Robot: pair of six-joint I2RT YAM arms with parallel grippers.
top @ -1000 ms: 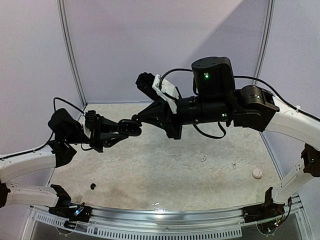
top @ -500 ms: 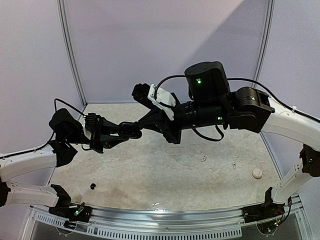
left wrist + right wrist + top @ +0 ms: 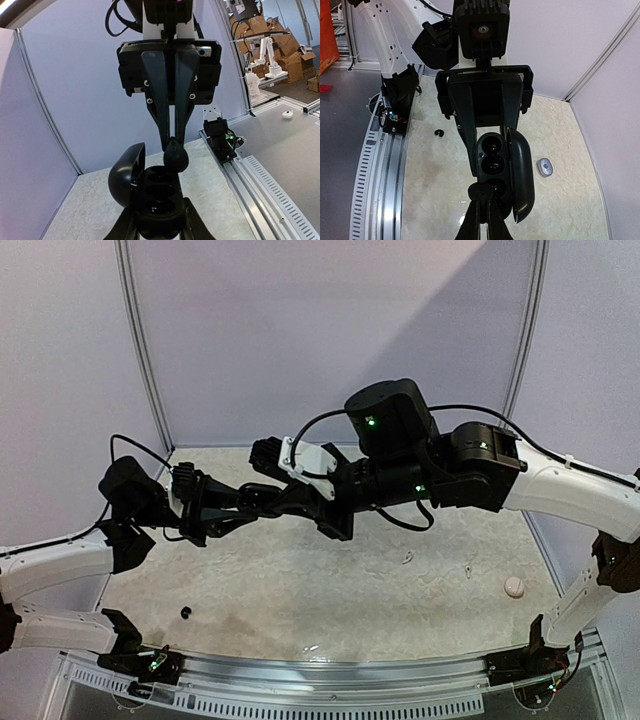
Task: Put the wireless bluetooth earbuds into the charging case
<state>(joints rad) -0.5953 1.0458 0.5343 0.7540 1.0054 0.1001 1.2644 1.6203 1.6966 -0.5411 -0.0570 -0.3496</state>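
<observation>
The black charging case point(image 3: 160, 197) is held up in the air with its lid point(image 3: 125, 172) swung open. My left gripper point(image 3: 160, 222) is shut on the case's body. A black earbud point(image 3: 176, 154) is pinched in my right gripper point(image 3: 485, 200), which is shut on it. The bud sits at the rim of the case's end socket point(image 3: 492, 187), touching or just above it. The other sockets point(image 3: 491, 145) show dark and open. From above, the two grippers meet over the table's left middle, left gripper point(image 3: 250, 498) facing right gripper point(image 3: 272, 500).
A loose black earbud point(image 3: 185, 613) lies near the front left of the table, also in the right wrist view point(image 3: 439, 132). A round white piece point(image 3: 514, 586) lies at the right. A small greyish oval piece point(image 3: 545, 167) rests on the table beyond the case.
My right arm has swung left and lower, bringing the black earbud up to the open case. The left arm and the case have stayed put.
</observation>
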